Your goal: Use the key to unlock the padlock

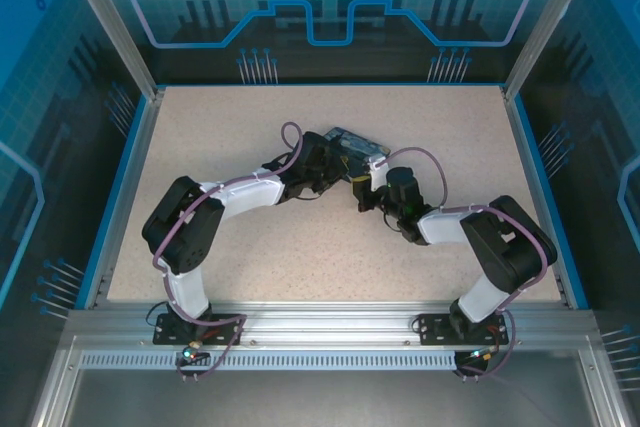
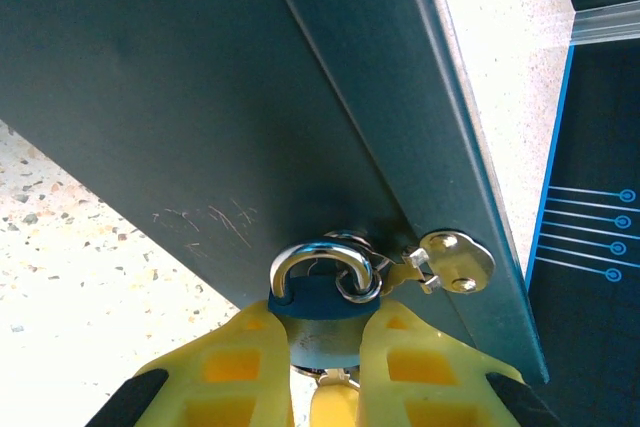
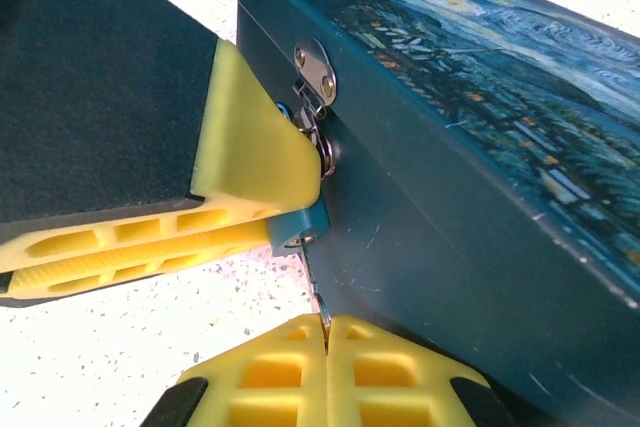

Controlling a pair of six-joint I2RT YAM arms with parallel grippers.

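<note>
**Left side.** L gripper [image 2: 322, 347] is clamping the padlock [image 2: 318, 305] by its blue body, one yellow finger on each flank. The jaws are sitting narrow, closed on the lock and not meeting each other. In the top view the L arm is reaching from near-left toward the mid-table [image 1: 250, 267], where the box [image 1: 357, 147] is lying a bit far of centre.

**Centre.** The padlock is hanging against the box's dark side wall, just below the hasp [image 2: 455, 265]. Its shackle [image 2: 322, 252] is passing through the hasp ring. Both legs are looking seated in the body, so I'm reading the lock as not yet open and the box as locked.

**Right side.** The key [image 3: 318, 292] is showing as a thin metal sliver running from the padlock's underside to R gripper [image 3: 325, 347]. The R gripper is pinching the key's near end, with its fingers pressed together and nothing but the key between them. The key tip is meeting the lock's bottom face at the keyway. How deep it is sitting I can't tell, as the lock body is hiding it.

**Progress (judgement).**
- Done: lock is being steadied, key is in hand, and key is lined up w/ the keyway, prob. at least partly in.
- Left: seating the key fully, turning it, and getting the shackle to spring free.
- Est. past halfway, but the actual unlocking is not yet showing.
</note>
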